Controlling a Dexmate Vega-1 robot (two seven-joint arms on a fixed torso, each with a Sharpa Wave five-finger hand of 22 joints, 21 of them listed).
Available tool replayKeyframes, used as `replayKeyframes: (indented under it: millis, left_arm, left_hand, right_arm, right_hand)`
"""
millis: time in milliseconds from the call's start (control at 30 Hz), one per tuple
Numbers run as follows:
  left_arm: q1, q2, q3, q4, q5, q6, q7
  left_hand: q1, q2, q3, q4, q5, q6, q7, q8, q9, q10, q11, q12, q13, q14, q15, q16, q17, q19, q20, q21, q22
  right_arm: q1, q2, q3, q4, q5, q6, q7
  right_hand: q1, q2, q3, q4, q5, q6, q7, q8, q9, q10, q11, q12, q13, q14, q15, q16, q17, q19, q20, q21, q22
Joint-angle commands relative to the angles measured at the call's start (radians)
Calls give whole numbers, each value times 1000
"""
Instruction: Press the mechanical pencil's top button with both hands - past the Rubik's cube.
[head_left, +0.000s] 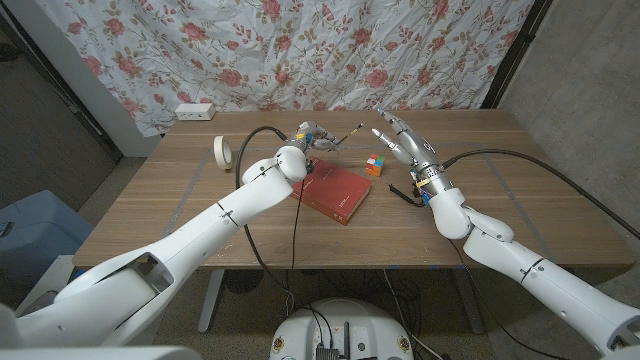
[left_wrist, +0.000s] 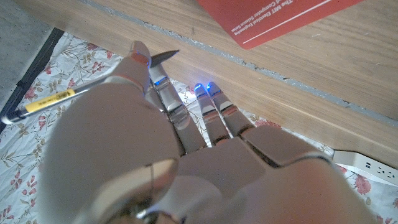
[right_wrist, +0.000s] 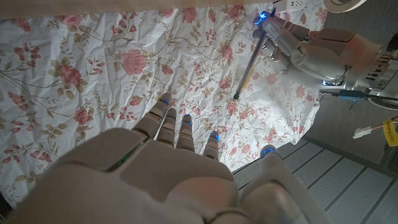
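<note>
The left hand (head_left: 312, 135) is holding the mechanical pencil (head_left: 345, 136) above the far middle of the worktop (head_left: 520, 190), with the fingers closed around one end of the barrel. In the left wrist view the pencil (left_wrist: 68, 96) is lying across the fingers (left_wrist: 165, 99), its dark tip sticking out past them and its yellow-labelled barrel running out the other way. In the right wrist view the same hand (right_wrist: 311, 53) is gripping the pencil (right_wrist: 249, 65) at one end while the rest of the shaft is hanging free in front of the flowered cloth (right_wrist: 93, 68).

The right hand (head_left: 400, 140) is holding nothing and its fingers are spread apart, reaching up and away from the robot. It is hanging over the worktop to the right of the pencil, apart from it.

The Rubik's cube (head_left: 375, 165) is sitting on the worktop between the two hands, nearer the robot than the pencil, just beside the far corner of a red book (head_left: 335, 192). The left arm is crossing over that book. A roll of tape (head_left: 226, 152) is standing further left.
</note>
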Motion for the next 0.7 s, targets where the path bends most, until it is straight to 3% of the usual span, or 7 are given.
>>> replayKeyframes:
  millis: [33,700]
  left_arm:
    - [4,-2,8,-4,-28,3,26]
    - [9,10,13,-6,-38,-10,42]
  left_hand:
    - [0,13,-3,-1,4,2,2,4,5,32,-22,3,4,2,-168,0,0,6,-53,7,5]
    - [-1,15,-8,-1,4,0,-1,4,6,30,-22,1,4,10,-166,3,1,15,-52,9,6]
  right_arm:
    - [4,-1,-13,6,-3,29,21]
    - [28,20,-28,39,12,83,54]
  right_hand:
    - [-6,9,2,7,3,-14,-2,4,2,-18,2,-4,2,-13,4,6,5,-7,0,-2,2]
    - [-6,12,6,10,8,17,2,19,0,-42,-6,-4,0,-31,10,-1,3,-25,-2,-5,2]
